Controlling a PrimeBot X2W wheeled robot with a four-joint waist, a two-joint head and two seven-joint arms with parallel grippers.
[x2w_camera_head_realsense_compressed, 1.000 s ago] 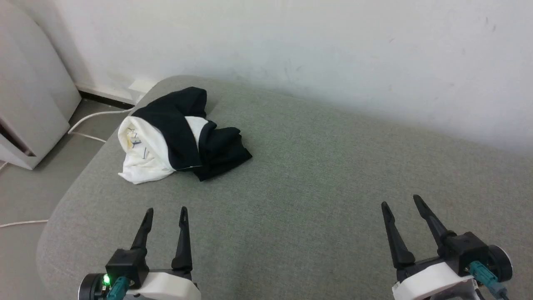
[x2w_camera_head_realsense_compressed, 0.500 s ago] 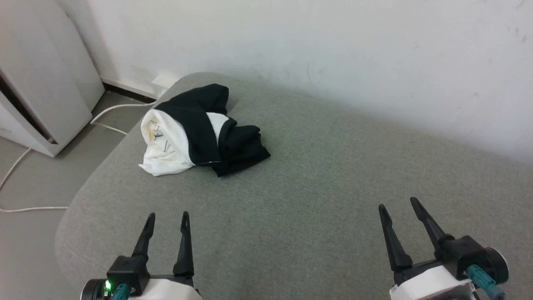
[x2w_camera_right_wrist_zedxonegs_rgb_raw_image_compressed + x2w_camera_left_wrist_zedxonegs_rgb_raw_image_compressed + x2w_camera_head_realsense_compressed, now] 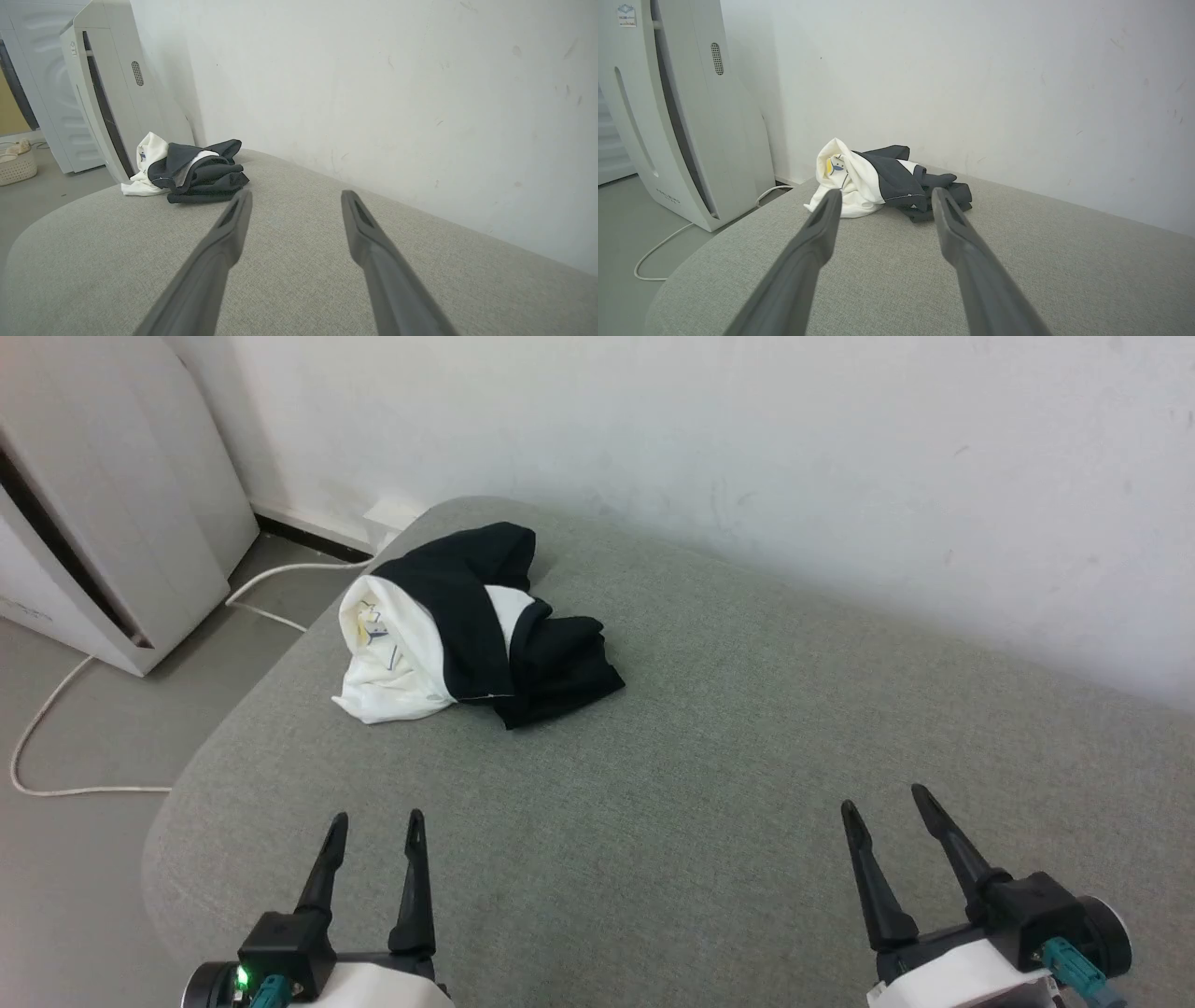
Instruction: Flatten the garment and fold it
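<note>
— How are the grippers held?
— The left gripper (image 3: 376, 816) and the right gripper (image 3: 882, 798) are held spread wide over the near part of the grey fabric cushion (image 3: 709, 756), with nothing gripped.
— And the garment?
— The garment (image 3: 467, 625) is heaped at the cushion's far left corner, well apart from both. A white wall (image 3: 747, 448) is seen behind. A white appliance (image 3: 103, 523) and a cable (image 3: 42, 723) are seen on the floor (image 3: 93, 756).

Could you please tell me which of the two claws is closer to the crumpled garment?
The left claw: the garment lies bunched far left on the cushion, straight ahead of it, whereas the right claw sits off to the other side.
</note>
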